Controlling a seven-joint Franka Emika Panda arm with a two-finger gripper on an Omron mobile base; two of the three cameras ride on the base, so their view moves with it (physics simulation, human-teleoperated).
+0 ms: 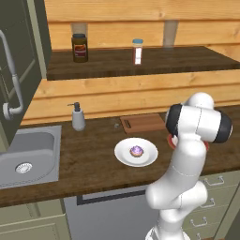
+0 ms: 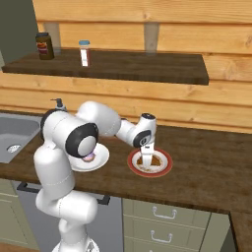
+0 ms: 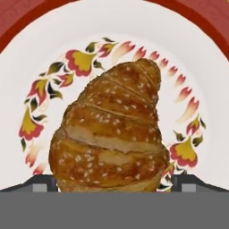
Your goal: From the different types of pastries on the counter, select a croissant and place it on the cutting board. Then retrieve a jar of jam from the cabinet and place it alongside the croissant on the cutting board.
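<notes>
- The end effector (image 2: 146, 158) is pointing straight down over the croissant (image 3: 109, 129). Its two fingers are spread wide, one on each side of the pastry, and are not squeezing it yet. I think it is standing like this so it can close and pick the pastry up.
- The croissant is lying right under the end effector, on the red-rimmed plate (image 2: 165, 164) with flowers painted on it.
- In the hand view the fingertips are cut off at the bottom, so I cannot tell if they are touching the croissant.
- Just to the left of the end effector, the cupcake (image 1: 136, 151) is sitting on a white plate (image 1: 123, 154).
- A bit behind the end effector, the cutting board (image 1: 140, 123) is lying flat on the desk (image 1: 89, 154), waiting with nothing on it.
- The robot's arm is hiding part of the board's end.
- Farther back and higher, a dark jar (image 1: 80, 48) and a shaker (image 1: 137, 51) are standing on the wooden shelf (image 1: 187, 61).
- The cabinet (image 1: 23, 42) at far left is cut off, and I cannot see inside it.
</notes>
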